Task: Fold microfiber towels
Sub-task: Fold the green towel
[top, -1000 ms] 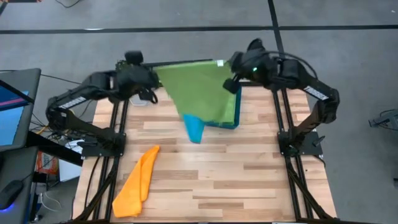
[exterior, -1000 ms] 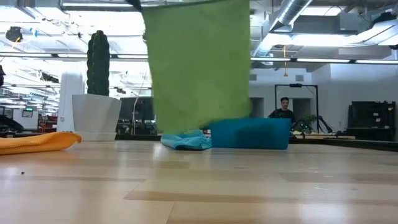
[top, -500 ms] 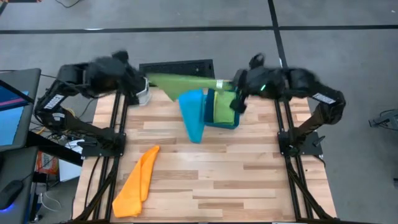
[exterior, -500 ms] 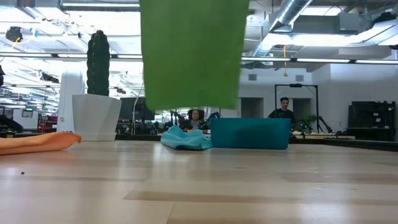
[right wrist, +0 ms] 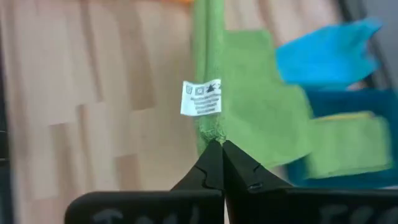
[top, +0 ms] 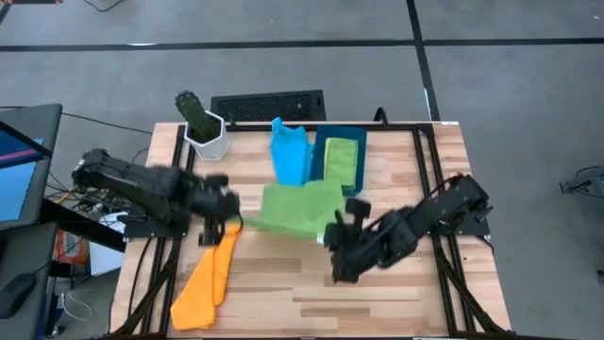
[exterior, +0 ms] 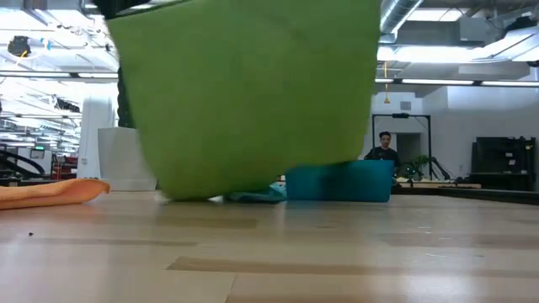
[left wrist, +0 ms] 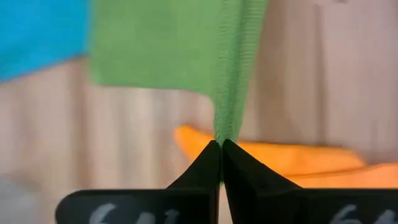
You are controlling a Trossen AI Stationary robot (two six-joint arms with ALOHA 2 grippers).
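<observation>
Over the middle of the bench [top: 377,283] we've got the green towel [top: 300,208] strung between both arms, each corner pinched tight: left gripper [left wrist: 221,144] clenched on one, right gripper [right wrist: 216,144] on the corner by the white tag [right wrist: 201,98]. We judge this the spreading step; next, lower it flat. It's soft, limp microfiber. An orange towel [top: 208,276] lies crumpled near-left, a light blue towel [top: 290,154] by the rigid bin [top: 357,161].
</observation>
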